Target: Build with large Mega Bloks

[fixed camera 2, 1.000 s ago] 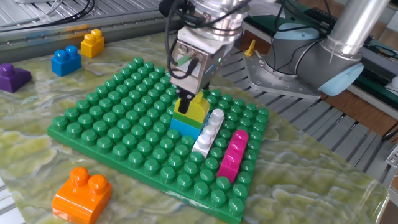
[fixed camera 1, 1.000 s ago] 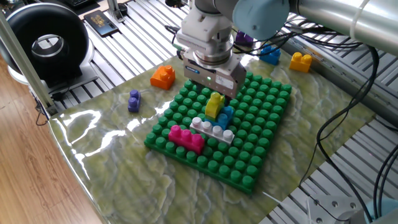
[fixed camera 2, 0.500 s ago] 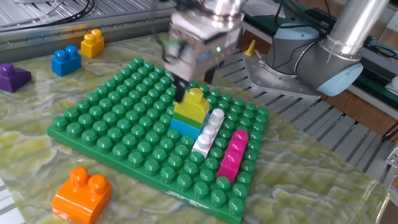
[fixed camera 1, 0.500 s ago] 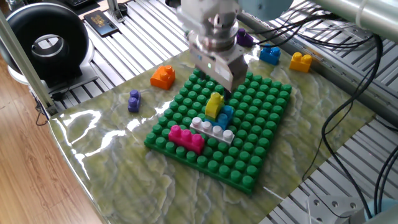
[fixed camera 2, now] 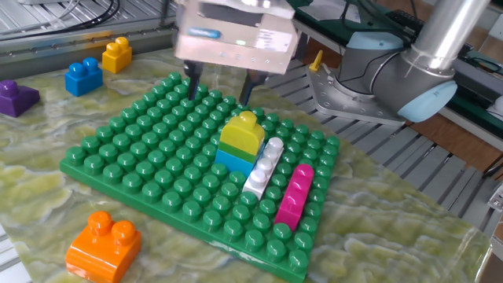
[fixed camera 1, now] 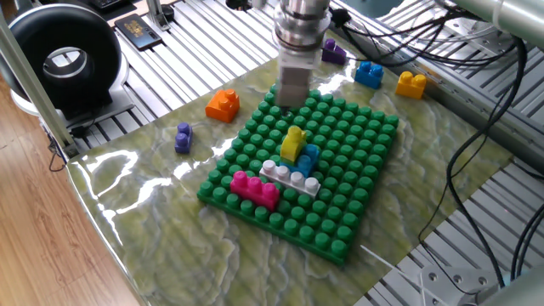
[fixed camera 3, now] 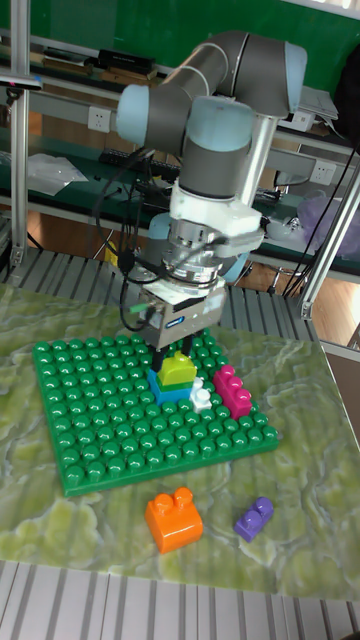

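A yellow brick (fixed camera 1: 293, 143) (fixed camera 2: 242, 134) (fixed camera 3: 180, 368) sits stacked on a light blue brick (fixed camera 1: 309, 157) (fixed camera 2: 233, 159) on the green baseplate (fixed camera 1: 357, 195) (fixed camera 2: 134, 157). Beside them lie a white brick (fixed camera 1: 291, 177) (fixed camera 2: 264, 167) and a magenta brick (fixed camera 1: 253, 187) (fixed camera 2: 293, 196). My gripper (fixed camera 1: 291, 100) (fixed camera 2: 220, 86) hangs open and empty above the plate's far side, clear of the stack. The tall fixed view has the gripper (fixed camera 3: 170, 348) close over the yellow brick.
Loose bricks lie off the plate: orange (fixed camera 1: 223, 104) (fixed camera 2: 102, 245), small purple (fixed camera 1: 183, 138) (fixed camera 3: 254, 518), purple (fixed camera 1: 333, 53) (fixed camera 2: 16, 96), blue (fixed camera 1: 369, 73) (fixed camera 2: 82, 76), yellow (fixed camera 1: 411, 83) (fixed camera 2: 116, 53). A black round device (fixed camera 1: 64, 59) stands at the left. Cables trail behind the arm.
The gripper has let go of the yellow brick, risen, turned about its axis and shifted toward the plate's far edge. The yellow brick stays on the blue one.
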